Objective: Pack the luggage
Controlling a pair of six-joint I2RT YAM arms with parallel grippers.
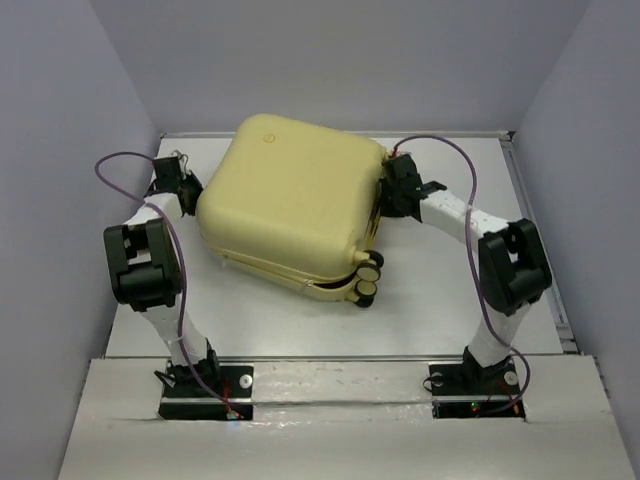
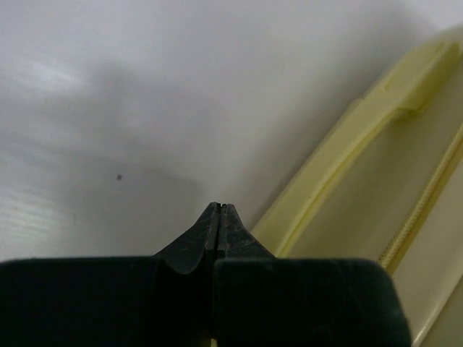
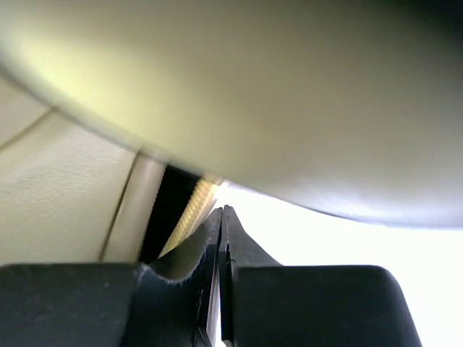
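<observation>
The pale yellow suitcase [image 1: 290, 205] lies flat in the middle of the table, its lid down with a narrow gap along the near edge, and its caster wheels [image 1: 368, 280] at the near right corner. My left gripper [image 1: 188, 195] is shut and empty beside the suitcase's left side; in the left wrist view [image 2: 220, 207] its tips are over bare table beside the yellow shell [image 2: 376, 144]. My right gripper [image 1: 390, 190] is shut at the suitcase's right edge; in the right wrist view [image 3: 221, 211] its tips sit at the zipper seam [image 3: 189, 210] under the lid [image 3: 239, 87].
The white table [image 1: 450, 300] has a raised rim at the back and right. Grey walls close in on three sides. Purple cables [image 1: 120, 165] loop from both arms.
</observation>
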